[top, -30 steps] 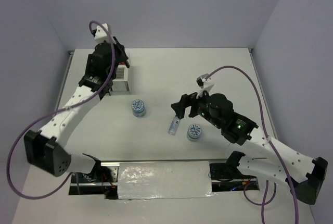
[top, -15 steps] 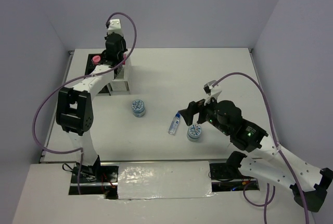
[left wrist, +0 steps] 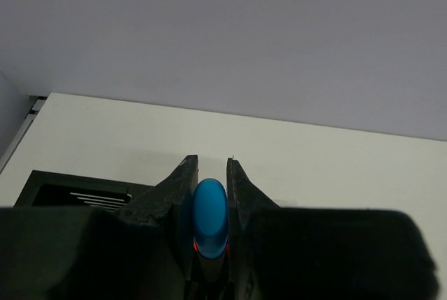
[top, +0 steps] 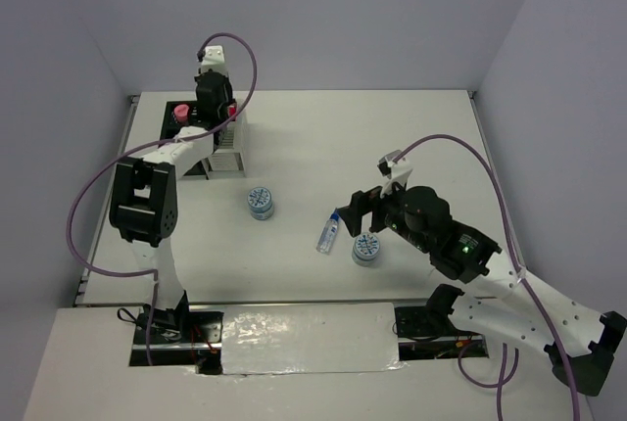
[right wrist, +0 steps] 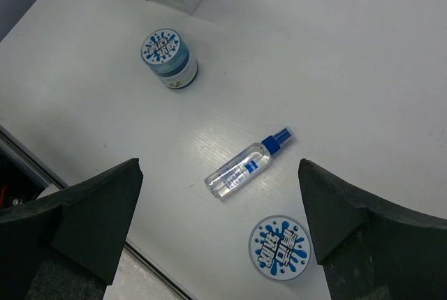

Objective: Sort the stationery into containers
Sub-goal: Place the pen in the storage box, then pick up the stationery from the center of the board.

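Left end effector (left wrist: 209,167) is clamping a blue-capped highlighter (left wrist: 209,218), its jaws drawn in to the pen's width. It is hovering at the joined boxes, at eleven o'clock on the tabletop (top: 392,137). In the wrist view the black box (left wrist: 70,178) is sitting just to nine o'clock of the fingers. In the top view the white box (top: 227,154) is showing beneath the arm. The highlighter's long axis is running across the fingers, with the cap up toward the camera. How far it is tilting off vertical I cannot tell. This is looking like the drop-in step. The next move is probably calling for centring the pen over one compartment, lowering it and parting the jaws.

Right end effector (right wrist: 220,167) is hanging wide open above the tube (right wrist: 244,167), gripping nothing. The tube is lying flat between the far tin (right wrist: 167,52) and the near tin (right wrist: 279,248), closer to the near one. In the top view its axis is running from seven to one o'clock, with the blue cap pointing to one o'clock. A grasp there is likely calling for fingers set across that axis, closing on the clear body.
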### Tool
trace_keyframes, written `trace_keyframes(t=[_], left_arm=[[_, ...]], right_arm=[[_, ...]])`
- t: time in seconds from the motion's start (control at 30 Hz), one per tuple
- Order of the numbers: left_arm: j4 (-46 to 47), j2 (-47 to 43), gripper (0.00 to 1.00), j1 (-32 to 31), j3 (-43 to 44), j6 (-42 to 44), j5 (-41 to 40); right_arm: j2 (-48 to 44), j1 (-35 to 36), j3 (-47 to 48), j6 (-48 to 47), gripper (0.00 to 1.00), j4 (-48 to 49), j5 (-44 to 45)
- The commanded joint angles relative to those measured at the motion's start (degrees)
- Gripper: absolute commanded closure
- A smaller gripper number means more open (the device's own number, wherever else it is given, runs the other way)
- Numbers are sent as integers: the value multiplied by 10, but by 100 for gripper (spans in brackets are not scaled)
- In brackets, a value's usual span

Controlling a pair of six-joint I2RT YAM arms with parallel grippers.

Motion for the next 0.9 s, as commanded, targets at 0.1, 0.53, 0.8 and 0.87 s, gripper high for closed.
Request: trace_keyframes(t=[0.1, 0.53, 0.8, 0.87], left_arm=[[57, -28, 52, 3, -34, -15, 5], [-108, -190, 1, -4, 32, -95, 19], [-394, -365, 1, -90, -32, -185, 184], [-420, -380, 1, -170, -80, -194, 170]], right_arm=[[9, -2, 31, -8, 0, 9, -7], [9, -2, 53, 5, 0, -15, 12], [22, -7, 80, 134, 0, -108, 112], [23, -7, 95, 164, 0, -159, 127]])
